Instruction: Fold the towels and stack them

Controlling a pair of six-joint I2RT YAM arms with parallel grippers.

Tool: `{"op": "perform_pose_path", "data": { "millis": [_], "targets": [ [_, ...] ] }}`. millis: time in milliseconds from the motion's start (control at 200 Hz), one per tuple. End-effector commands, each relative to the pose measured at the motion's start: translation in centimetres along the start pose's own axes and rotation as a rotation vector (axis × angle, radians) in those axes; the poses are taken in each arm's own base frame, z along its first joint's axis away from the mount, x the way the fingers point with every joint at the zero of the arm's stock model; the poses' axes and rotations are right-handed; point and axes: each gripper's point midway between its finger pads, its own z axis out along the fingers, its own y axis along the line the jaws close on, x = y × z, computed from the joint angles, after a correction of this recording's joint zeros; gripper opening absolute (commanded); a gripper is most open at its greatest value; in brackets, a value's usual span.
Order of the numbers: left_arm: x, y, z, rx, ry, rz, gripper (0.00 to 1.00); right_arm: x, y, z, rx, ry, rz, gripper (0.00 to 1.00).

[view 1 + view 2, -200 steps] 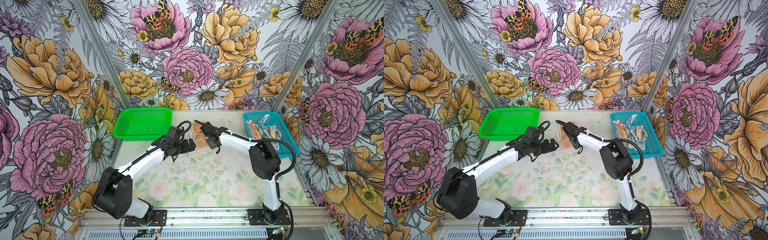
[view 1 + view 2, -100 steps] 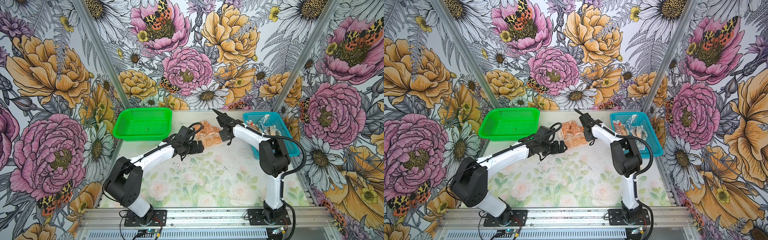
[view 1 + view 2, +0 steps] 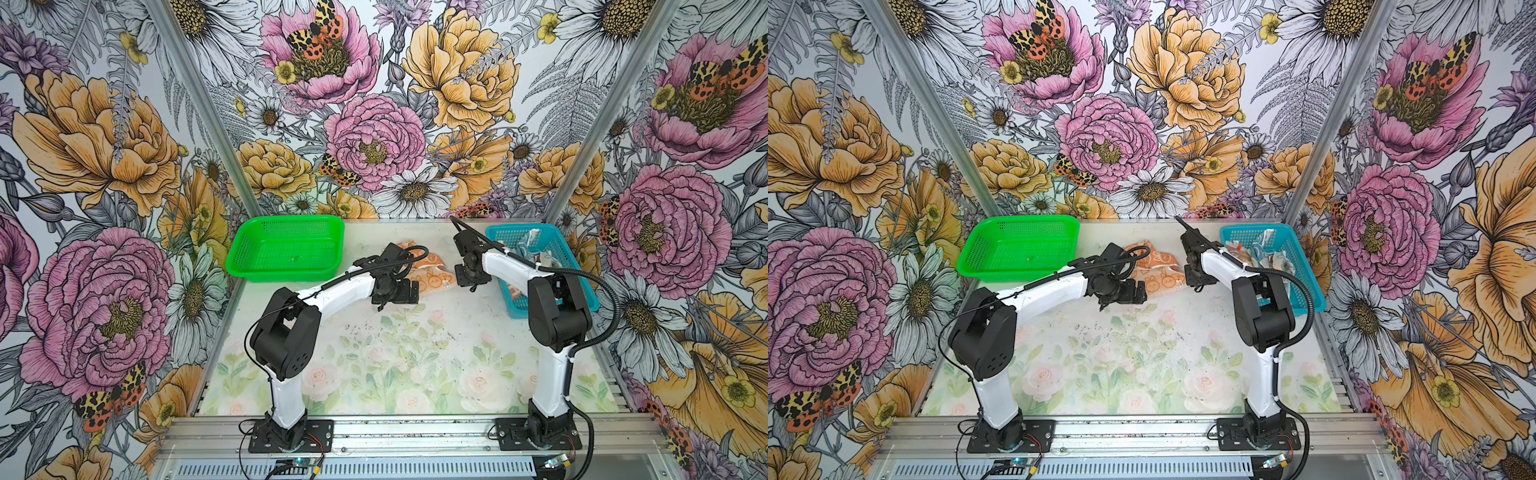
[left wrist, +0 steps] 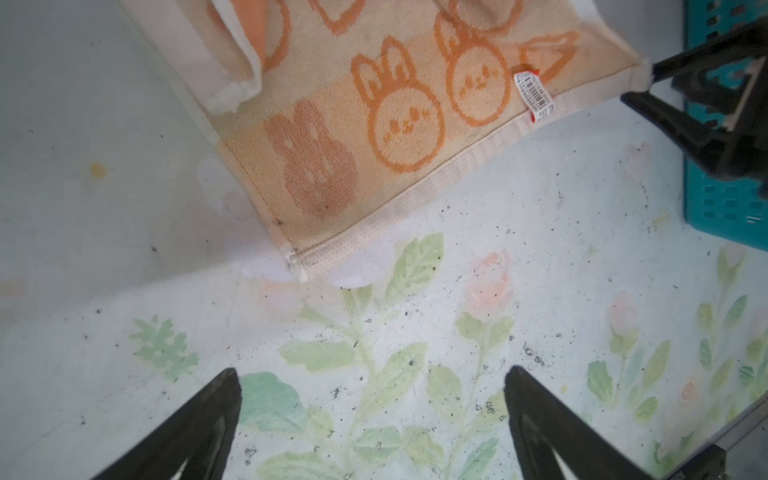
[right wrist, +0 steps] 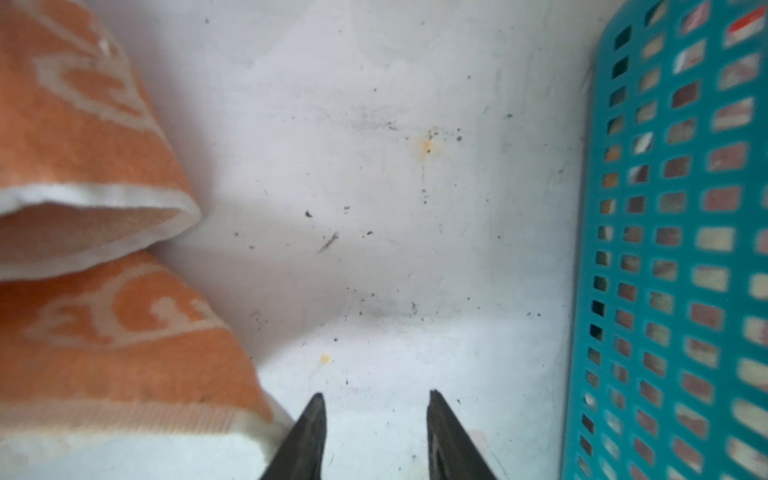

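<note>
Orange towel [image 3: 432, 274]: is lying on the table [image 3: 395, 353] toward the back, between the two baskets and touching neither. It is probably lying there because the bare surface gives room to spread and fold it.
Towel shape: is sitting rumpled, one flap doubled back over the rest, so it is not yet a clean fold.
Left gripper [image 4: 372, 374]: is hovering with its jaws wide and empty, just short of the towel's near corner, likely lining up to pinch that corner.
Right gripper [image 5: 375, 395]: is standing part-way apart with nothing between its jaws, just beside the towel's edge on the blue basket side, likely placed to take the opposite edge.
Blue basket [image 5: 685, 208]: is holding the other towels [image 3: 1266, 251], crumpled and apparently waiting their turn.
Green basket [image 3: 282, 274]: is sitting without any towel in it, perhaps kept for the finished stack.
Towels counted: one is lying on the table; at least two patterns are showing in the blue basket, and I cannot tell the exact number.
Baskets counted: two.
Grippers counted: two, neither one holding anything.
</note>
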Motion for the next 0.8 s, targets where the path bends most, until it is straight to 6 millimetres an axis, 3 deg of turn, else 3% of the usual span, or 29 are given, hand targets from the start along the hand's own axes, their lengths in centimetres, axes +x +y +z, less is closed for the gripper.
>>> {"op": "perform_pose_path", "data": {
  "millis": [0,150,395,530,796],
  "targets": [
    [0.3,0.7,-0.3,-0.042,0.004,0.027,0.99,-1.9,0.3,-4.7,-0.062,-0.112,0.037,0.50],
    [0.6,0.7,0.1,-0.041,0.018,0.023,0.99,-2.1,1.5,-5.9,-0.144,-0.134,-0.003,0.57],
    [0.2,0.3,0.0,-0.032,0.011,0.025,0.99,-1.4,3.9,-3.5,-0.247,-0.087,-0.080,0.59],
    [0.4,0.4,0.2,-0.031,0.018,0.023,0.99,-1.5,4.4,-1.5,-0.254,-0.064,-0.079,0.53],
    [1.0,0.8,0.5,-0.042,0.033,0.028,0.99,-1.2,4.5,1.1,-0.238,-0.025,-0.079,0.28]
  ]
}}
